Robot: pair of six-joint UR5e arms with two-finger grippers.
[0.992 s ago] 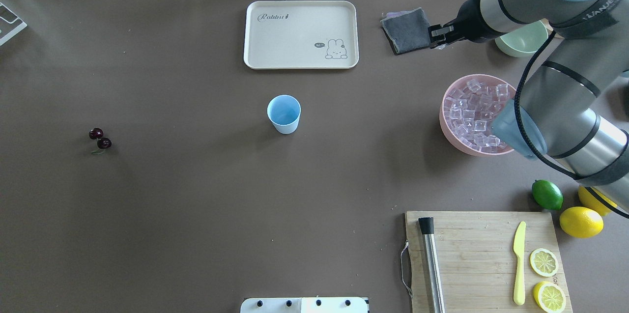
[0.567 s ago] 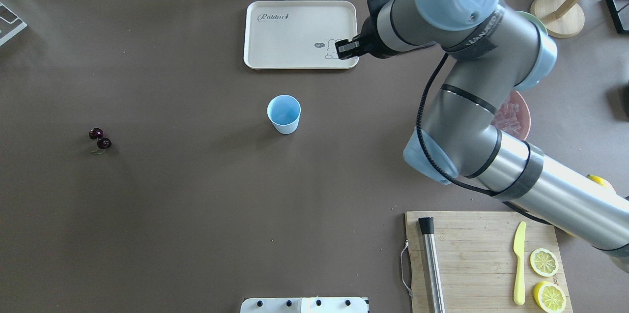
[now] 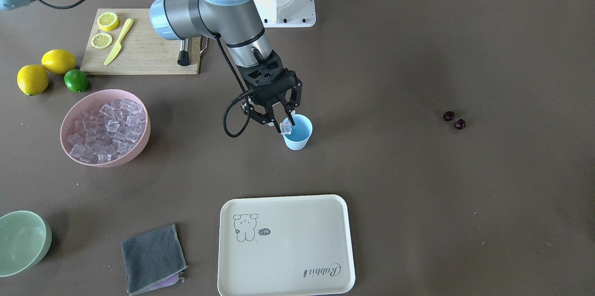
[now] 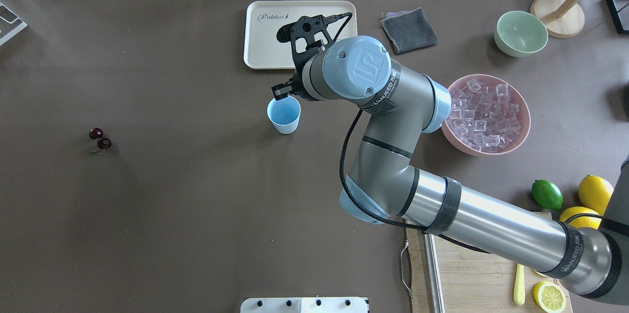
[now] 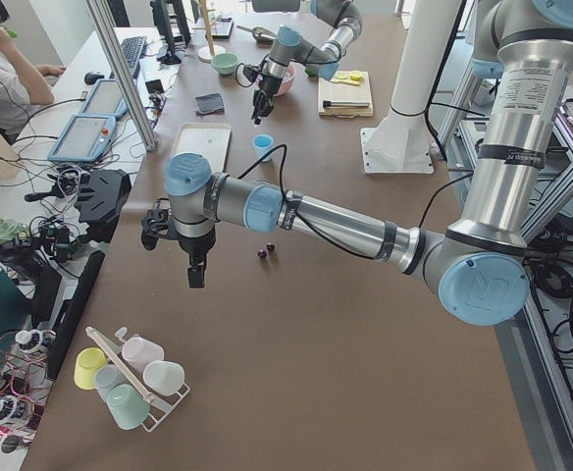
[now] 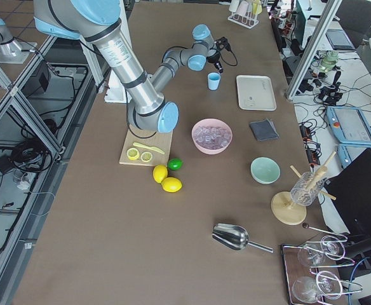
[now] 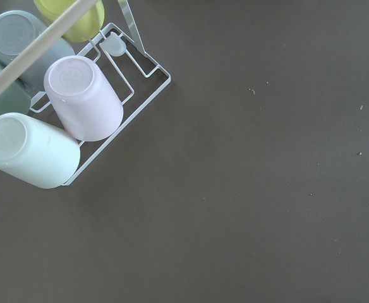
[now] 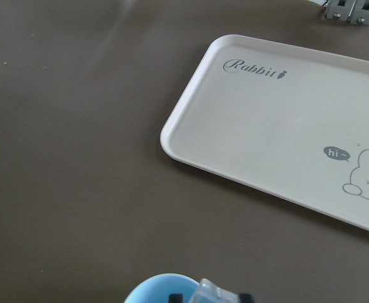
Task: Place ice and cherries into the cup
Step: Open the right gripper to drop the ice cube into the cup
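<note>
The light-blue cup (image 3: 298, 134) stands upright mid-table, also in the overhead view (image 4: 284, 115). My right gripper (image 3: 281, 122) hangs just over the cup's rim, shut on one clear ice cube (image 3: 287, 128). The cube (image 8: 218, 293) and the cup's rim (image 8: 150, 291) show at the bottom of the right wrist view. More ice (image 4: 484, 112) fills the pink bowl (image 4: 471, 150). The cherries (image 4: 100, 139) lie on the table far to the cup's left. My left gripper (image 5: 196, 276) shows only in the exterior left view, near the cherries (image 5: 265, 252); I cannot tell if it is open.
A cream tray (image 4: 265, 42) lies beyond the cup. A grey cloth (image 4: 409, 30) and a pale green bowl (image 4: 521, 33) sit at the back right. A cutting board (image 3: 144, 52), lime (image 3: 76, 80) and lemons are near the robot's right. A rack of cups (image 7: 58, 101) lies under the left wrist.
My right arm has swung left from the pink bowl's side, across the tray, to just over the cup. The cup and cherries have not moved.
</note>
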